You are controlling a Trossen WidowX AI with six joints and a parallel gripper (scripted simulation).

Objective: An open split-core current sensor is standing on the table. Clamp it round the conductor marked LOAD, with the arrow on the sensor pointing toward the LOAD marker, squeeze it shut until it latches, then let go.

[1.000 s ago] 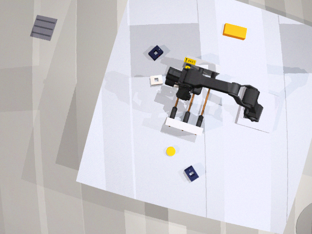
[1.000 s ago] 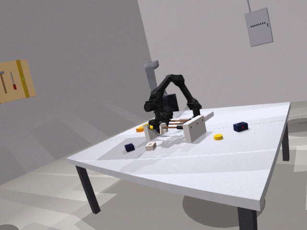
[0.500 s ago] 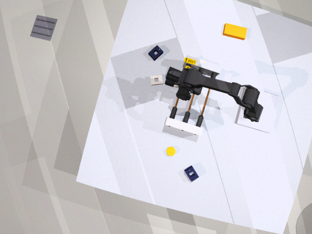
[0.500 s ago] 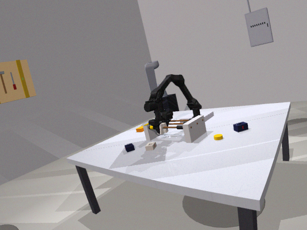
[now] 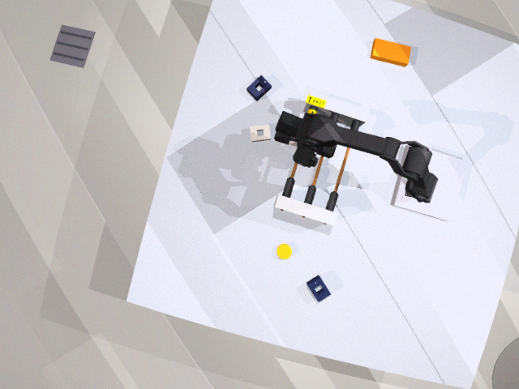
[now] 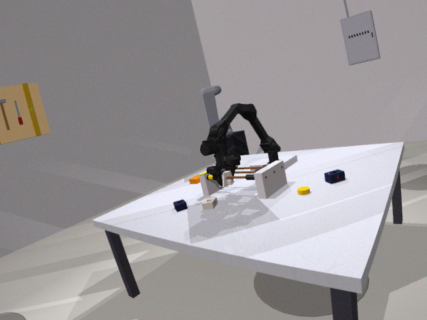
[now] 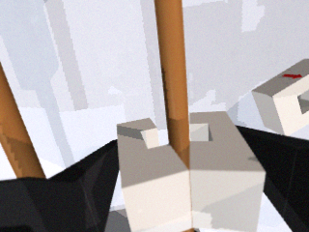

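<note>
My gripper (image 6: 223, 179) (image 7: 173, 138) is shut on a pale split-core sensor (image 6: 226, 178) (image 7: 222, 157), with a black finger against each side. The sensor is around the outermost copper conductor (image 5: 293, 169) (image 6: 237, 177) (image 7: 174, 72), on the side of the yellow LOAD marker (image 5: 315, 101). In the wrist view its two halves touch along a near seam, while a gap shows beside the conductor at their far ends. Whether it is latched cannot be told. No arrow shows on it. In the top view the arm mostly hides it.
Two other conductors run beside it between the pale end blocks (image 5: 305, 209) (image 6: 270, 181). A second pale sensor (image 5: 255, 138) (image 6: 209, 203) (image 7: 275, 103) lies close by. Two dark blue sensors (image 5: 253, 90) (image 5: 322, 295), a yellow disc (image 5: 284, 251) and an orange block (image 5: 390, 52) stand farther off.
</note>
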